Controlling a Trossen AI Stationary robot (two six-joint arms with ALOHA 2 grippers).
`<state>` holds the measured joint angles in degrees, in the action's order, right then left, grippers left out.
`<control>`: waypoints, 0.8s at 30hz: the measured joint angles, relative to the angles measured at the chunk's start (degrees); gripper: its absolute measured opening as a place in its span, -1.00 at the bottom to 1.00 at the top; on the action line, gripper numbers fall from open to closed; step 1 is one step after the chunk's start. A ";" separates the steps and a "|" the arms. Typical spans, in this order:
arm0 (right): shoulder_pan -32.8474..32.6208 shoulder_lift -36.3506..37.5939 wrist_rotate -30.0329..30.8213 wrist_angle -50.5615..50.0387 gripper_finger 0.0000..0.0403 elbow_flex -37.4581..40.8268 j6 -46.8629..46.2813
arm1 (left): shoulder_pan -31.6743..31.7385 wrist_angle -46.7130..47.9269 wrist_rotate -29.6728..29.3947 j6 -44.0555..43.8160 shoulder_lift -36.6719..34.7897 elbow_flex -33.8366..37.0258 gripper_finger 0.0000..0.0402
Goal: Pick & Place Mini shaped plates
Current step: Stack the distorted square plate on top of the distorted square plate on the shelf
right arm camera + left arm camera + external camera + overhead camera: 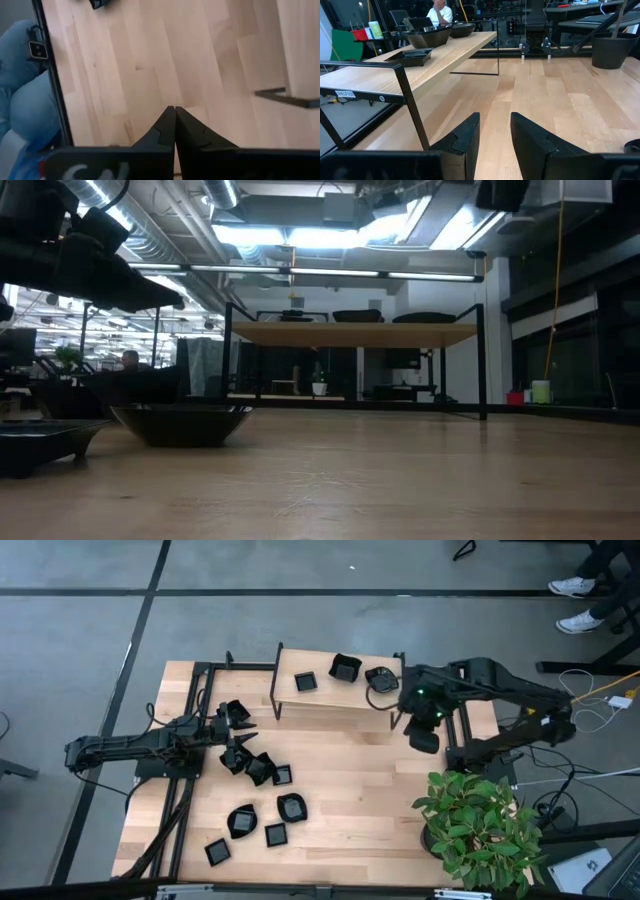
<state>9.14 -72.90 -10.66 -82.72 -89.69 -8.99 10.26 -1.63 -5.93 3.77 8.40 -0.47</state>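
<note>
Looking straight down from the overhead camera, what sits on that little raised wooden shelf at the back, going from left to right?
Square plate → deeper, larger square plate → rounded plate near the shelf's right end → right gripper, fingers shut, just past the shelf, over the table.

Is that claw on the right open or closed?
Closed. The right gripper has its two dark fingers pressed together with nothing between them, above bare table.

three plates (pixel 345 670) on shelf (pixel 325 692), others scattered on table (pixel 360 800) left
</note>
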 joint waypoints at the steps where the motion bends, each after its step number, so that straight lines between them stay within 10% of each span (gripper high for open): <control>1: 0.01 0.57 0.00 1.50 -0.98 1.79 0.02 | 0.00 0.00 0.01 0.00 -0.01 0.00 -0.48; 24: -0.01 2.51 -5.46 46.71 -0.98 35.87 0.39 | 0.00 -0.01 0.02 0.00 0.00 0.00 -0.48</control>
<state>9.13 -70.39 -16.12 -36.01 -53.81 -8.60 10.27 -1.65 -5.91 3.77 8.40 -0.47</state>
